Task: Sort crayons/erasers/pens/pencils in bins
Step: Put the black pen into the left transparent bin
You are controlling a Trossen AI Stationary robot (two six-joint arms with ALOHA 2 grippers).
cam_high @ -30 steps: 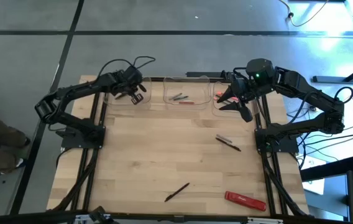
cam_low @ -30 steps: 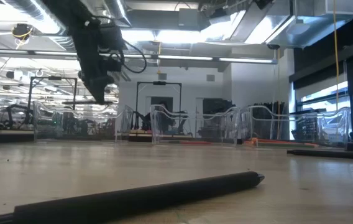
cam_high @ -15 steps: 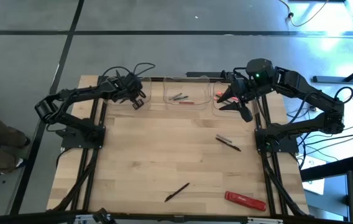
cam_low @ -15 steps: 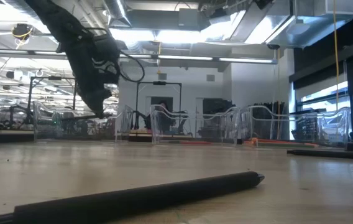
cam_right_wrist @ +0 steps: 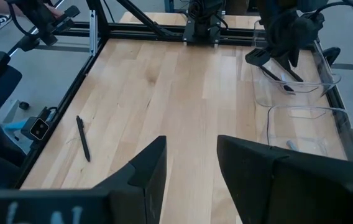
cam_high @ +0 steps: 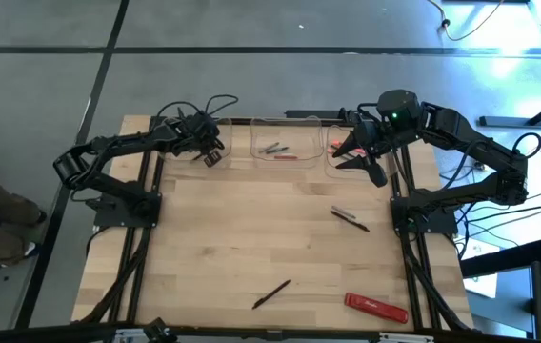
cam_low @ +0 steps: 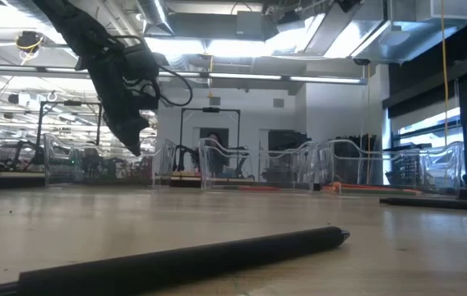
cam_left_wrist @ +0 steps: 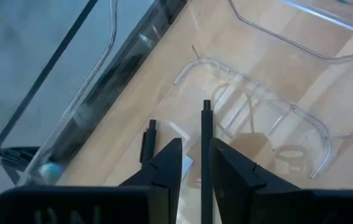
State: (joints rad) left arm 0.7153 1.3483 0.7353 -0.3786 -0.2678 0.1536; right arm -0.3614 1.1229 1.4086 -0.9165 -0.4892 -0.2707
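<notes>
Left gripper (cam_high: 210, 152) over the leftmost clear plastic rectangular bin (cam_left_wrist: 270, 134); only its wrist view shows the fingers slightly parted with a thin black pen (cam_left_wrist: 206, 149) between them. Right gripper (cam_high: 358, 157) spread, empty, by the rightmost bin; high view shows three more pens loose on the wooden table (cam_high: 242, 238)

a flat red rectangular bar (cam_high: 376, 306) is laid near the front edge of the pale wooden table (cam_high: 242, 229).

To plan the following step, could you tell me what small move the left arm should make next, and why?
Probably open the left tool a little wider: it hangs over the left bin, and a pen stands in the gap between its parted jaws, not yet dropped.
</notes>
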